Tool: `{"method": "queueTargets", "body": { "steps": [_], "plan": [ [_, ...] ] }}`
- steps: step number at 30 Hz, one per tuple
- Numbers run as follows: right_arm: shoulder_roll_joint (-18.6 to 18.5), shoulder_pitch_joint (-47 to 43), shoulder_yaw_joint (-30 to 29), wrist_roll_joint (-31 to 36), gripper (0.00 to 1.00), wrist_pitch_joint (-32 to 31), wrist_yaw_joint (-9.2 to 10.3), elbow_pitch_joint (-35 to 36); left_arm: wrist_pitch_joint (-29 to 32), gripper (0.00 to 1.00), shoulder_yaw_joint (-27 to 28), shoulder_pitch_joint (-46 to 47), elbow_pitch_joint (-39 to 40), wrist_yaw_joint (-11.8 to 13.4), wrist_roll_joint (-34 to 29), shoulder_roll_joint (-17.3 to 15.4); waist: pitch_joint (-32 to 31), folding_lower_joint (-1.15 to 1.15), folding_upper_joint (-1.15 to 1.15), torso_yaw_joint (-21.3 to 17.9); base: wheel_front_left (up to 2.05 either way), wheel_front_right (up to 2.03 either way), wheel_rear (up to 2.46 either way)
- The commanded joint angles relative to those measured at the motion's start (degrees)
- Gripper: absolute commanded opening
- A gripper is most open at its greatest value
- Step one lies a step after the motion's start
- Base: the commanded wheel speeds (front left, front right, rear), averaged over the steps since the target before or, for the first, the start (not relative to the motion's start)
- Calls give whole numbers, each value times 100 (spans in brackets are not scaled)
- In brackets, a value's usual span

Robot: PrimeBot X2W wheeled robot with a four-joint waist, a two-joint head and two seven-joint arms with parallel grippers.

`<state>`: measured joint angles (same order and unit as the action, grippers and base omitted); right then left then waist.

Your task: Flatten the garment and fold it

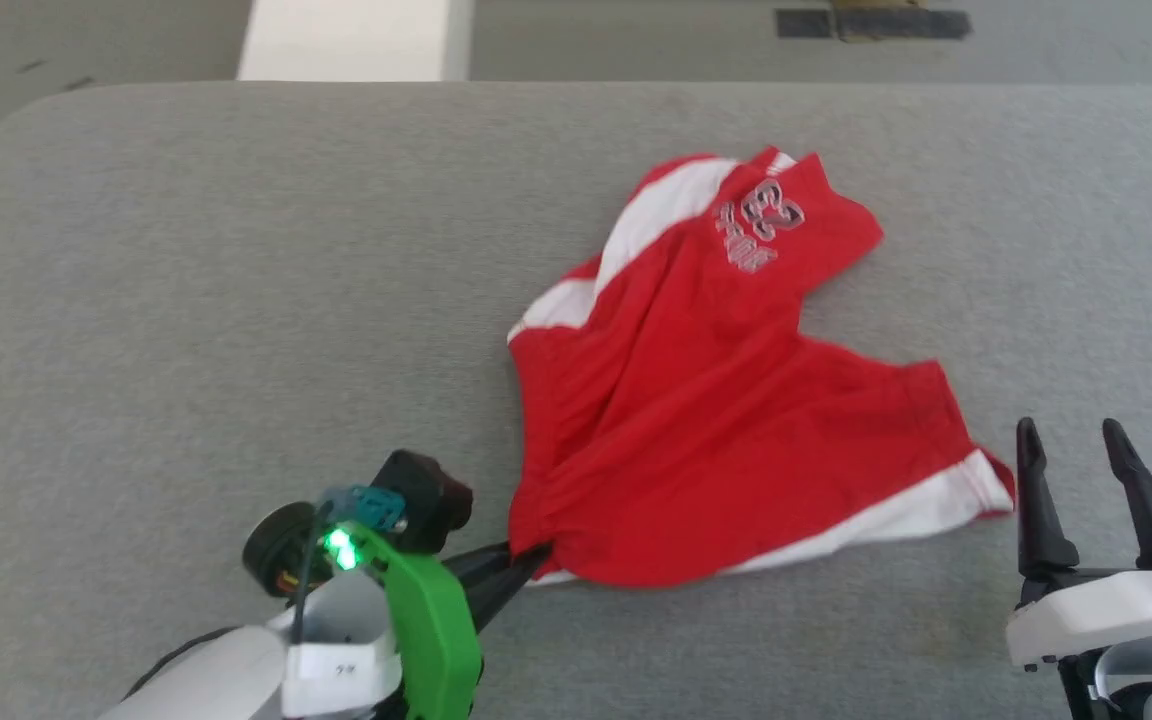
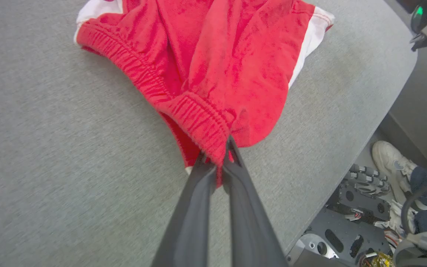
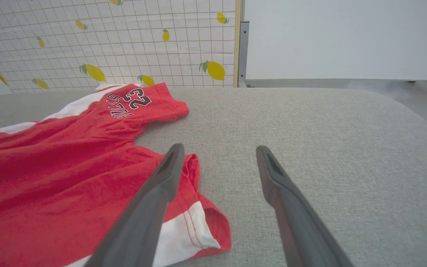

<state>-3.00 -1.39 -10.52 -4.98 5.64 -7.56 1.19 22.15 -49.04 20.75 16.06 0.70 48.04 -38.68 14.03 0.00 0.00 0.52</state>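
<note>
Two dark, long-fingered pincers attend a small pair of bright red fabric shorts [image 1: 716, 400] with white side stripes. The shorts lie rumpled on a broad grey cloth-covered surface [image 1: 186, 250], right of its centre and about midway between the far edge and the robot's side.

The left pincer [image 1: 526, 555] is at the garment's near left corner, clenched on the gathered elastic waistband [image 2: 198, 115]. The left wrist view shows its two fingers [image 2: 198, 193] pressed together with a tongue of red cloth squeezed between them. A corner hold of this kind looks meant to give the arm something to pull against, so the bunched waist can be drawn straight.

The right pincer [image 1: 1069, 430] is released, with its fingers spread wide. It sits just beside the white-striped hem [image 1: 936, 505] of the nearer leg, and neither finger touches the cloth. Its position suggests it is lined up to take that opposite edge, so the fabric can be stretched between both arms.

The farther leg [image 1: 766, 220], printed with a number and lettering, lies angled away across the surface. Creases run from the waistband through the body, so flattening appears barely begun and no fold has been made. A pinch this narrow may slip once tension comes on.
</note>
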Motion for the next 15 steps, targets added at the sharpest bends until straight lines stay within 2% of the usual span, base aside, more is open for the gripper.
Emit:
{"method": "queueTargets", "body": {
  "steps": [1, 7, 10, 15],
  "plan": [
    [12, -15, 26, 34, 100, -23, 8, 50, 39, 0, 37, -68, 147, 62, 40, -104, -99, 0, 0, 193, 0, 0, 0],
    [12, 94, 139, 22, 100, -84, 8, 105, 409, 0, 216, 158, 395, 146, 274, -290, 184, 0, 0, 51, 0, 0, 0],
    [12, 167, 189, 1, 100, -62, 8, 68, 661, 0, 230, 441, 134, 38, 325, -317, 367, 0, 0, -128, 0, 0, 0],
    [12, 236, 206, -60, 100, 49, 8, -42, 975, 0, 254, 871, -514, -86, 469, -177, 594, 0, 0, -328, 0, 0, 0]
  ]
}}
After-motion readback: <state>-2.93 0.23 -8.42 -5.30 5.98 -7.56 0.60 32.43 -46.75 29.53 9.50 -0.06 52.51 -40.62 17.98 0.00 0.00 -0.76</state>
